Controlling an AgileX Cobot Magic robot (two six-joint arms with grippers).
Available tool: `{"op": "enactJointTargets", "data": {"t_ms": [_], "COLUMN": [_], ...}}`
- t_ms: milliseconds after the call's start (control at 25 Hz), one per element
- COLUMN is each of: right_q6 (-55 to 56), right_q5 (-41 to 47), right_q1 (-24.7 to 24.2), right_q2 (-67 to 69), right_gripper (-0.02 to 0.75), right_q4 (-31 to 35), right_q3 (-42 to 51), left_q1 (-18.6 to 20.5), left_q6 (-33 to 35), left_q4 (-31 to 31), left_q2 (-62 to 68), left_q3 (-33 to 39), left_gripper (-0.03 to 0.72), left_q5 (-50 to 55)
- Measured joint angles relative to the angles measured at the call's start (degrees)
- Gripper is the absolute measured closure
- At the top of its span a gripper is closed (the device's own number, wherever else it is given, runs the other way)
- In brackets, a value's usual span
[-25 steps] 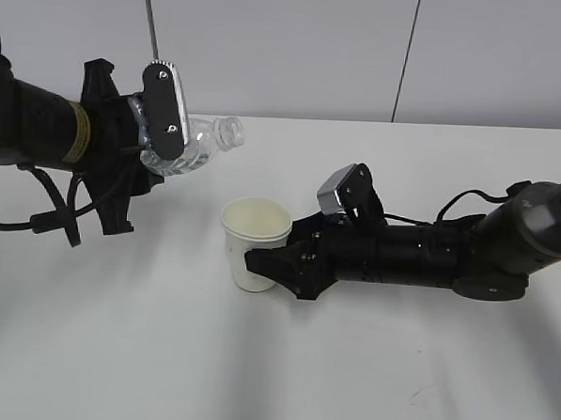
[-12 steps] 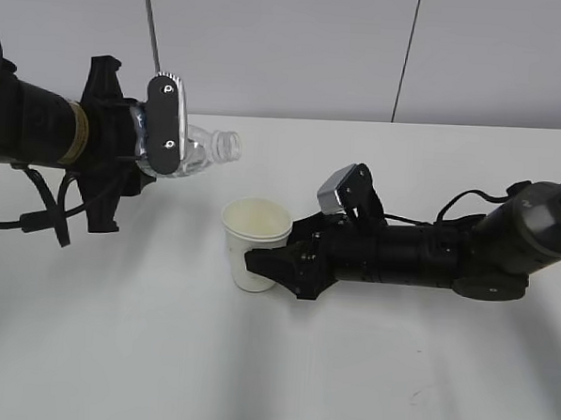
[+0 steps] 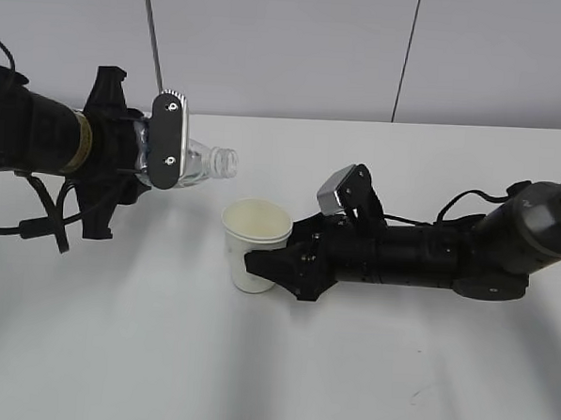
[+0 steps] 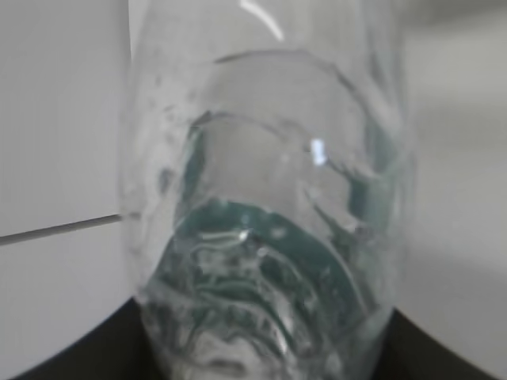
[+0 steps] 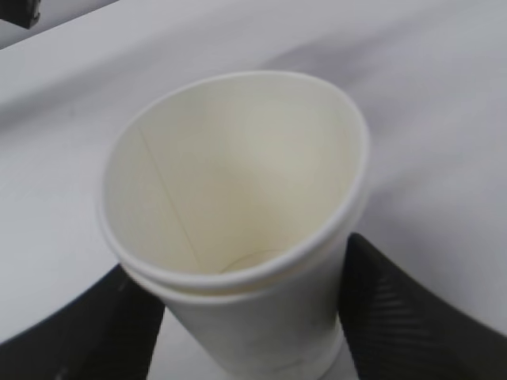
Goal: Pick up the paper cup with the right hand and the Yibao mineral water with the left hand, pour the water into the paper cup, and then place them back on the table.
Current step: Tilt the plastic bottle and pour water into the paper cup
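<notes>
Exterior view: white counter (image 3: 281,379); left pincer (image 3: 161,152) clamps the Yibao mineral water (image 3: 203,161), now rolled nearly level since a second ago, neck nearer the paper cup (image 3: 255,244). Right pincer (image 3: 268,264) grips the cup resting on the counter. Pouring appears imminent.

Left end effector (image 3: 166,152) rolls further over a second, Yibao mineral water (image 3: 203,161) levels toward horizontal, open neck dips slightly closer above the paper cup (image 3: 255,244)
</notes>
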Motion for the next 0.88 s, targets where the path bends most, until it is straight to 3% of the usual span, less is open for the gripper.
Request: {"op": "enactJointTargets", "data": {"t_ms": [880], "right_q6": [0.0], "right_q5": [0.0], "right_q1": [0.0], "right_q2": [0.0], "right_gripper": [0.225], "right_q4": [-0.7], "right_q3": [0.0], "left_q1": [0.0], "left_q6": [0.0], "left_q4": [7.1], "left_q2": [0.7], "left_q3": [0.0], "left_gripper": [0.340], "left_q5": [2.2]}}
